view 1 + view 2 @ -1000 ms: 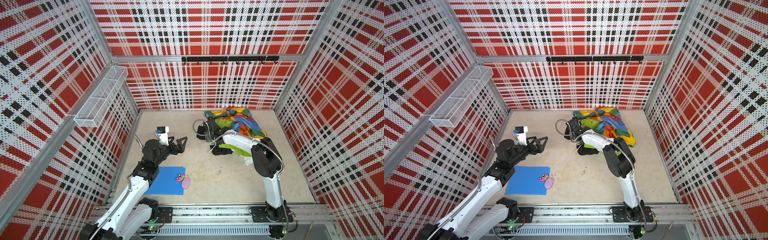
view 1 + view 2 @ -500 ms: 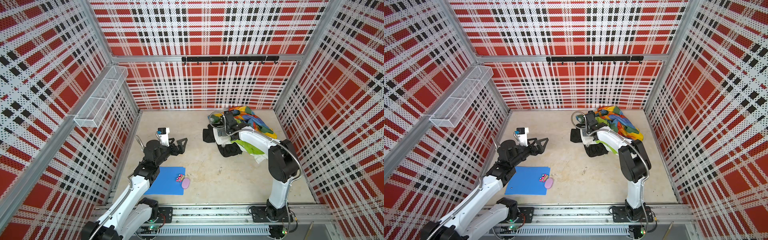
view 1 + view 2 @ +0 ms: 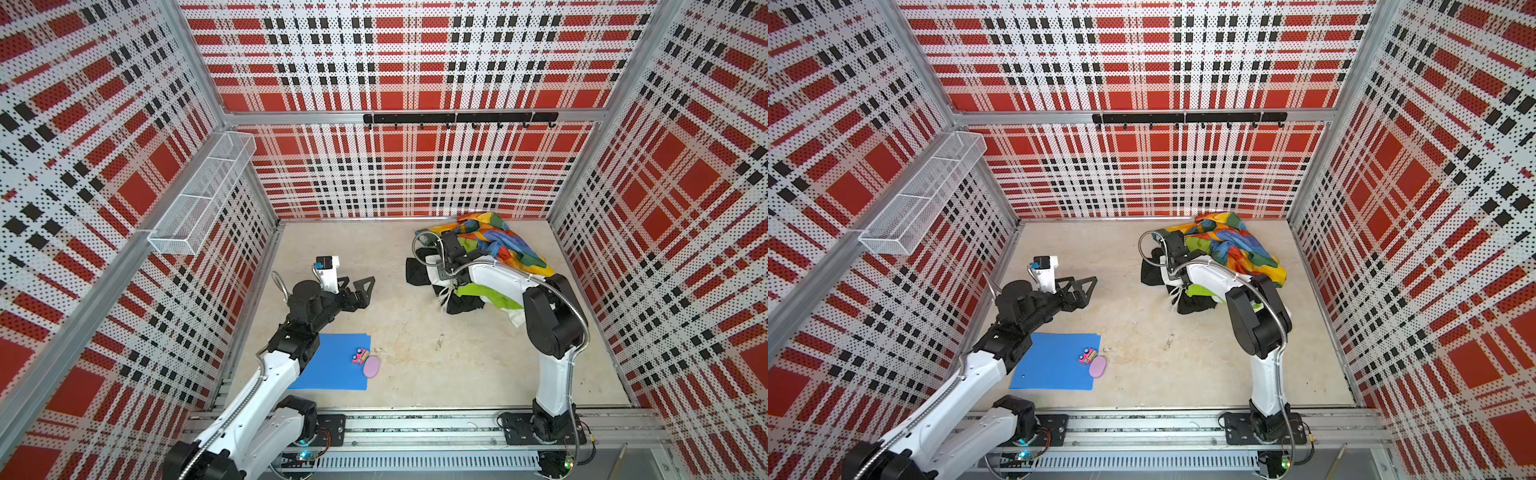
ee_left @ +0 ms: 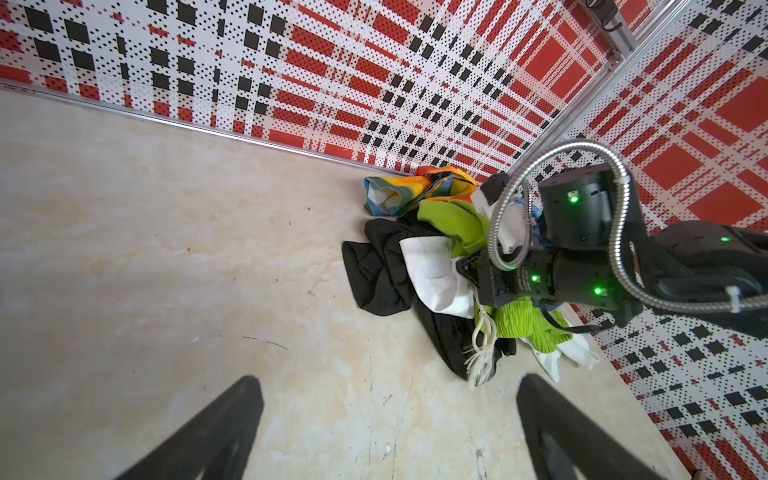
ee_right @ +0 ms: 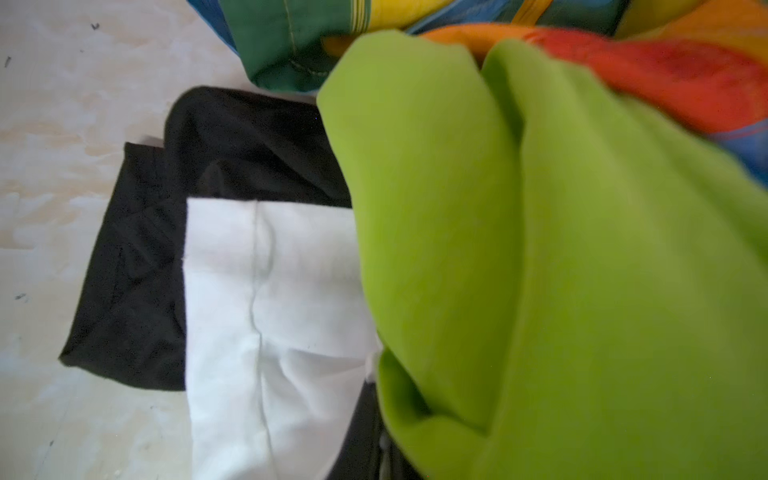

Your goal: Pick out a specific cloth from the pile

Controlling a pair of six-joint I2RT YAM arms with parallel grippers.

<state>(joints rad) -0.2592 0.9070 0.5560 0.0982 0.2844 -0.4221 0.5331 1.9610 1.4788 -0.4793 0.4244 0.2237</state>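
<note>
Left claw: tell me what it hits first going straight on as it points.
Open floor first, then likely the black cloth at the near edge of the pile; height is unclear, so the left claw might graze floor.

The soft plain black cloth (image 3: 415, 272) showed no pattern at the nine o'clock edge of the heaped pile (image 3: 498, 245), whose top fabric ran in rainbow patches, with a lime green cloth (image 5: 540, 270) and a white stitched cloth (image 5: 270, 311) between. At seven o'clock on the mottled beige floor (image 3: 415, 332) lay a flat plain blue folder (image 3: 332, 370), and the perforated walls (image 3: 415, 62) wore a red, white and black plaid.
</note>
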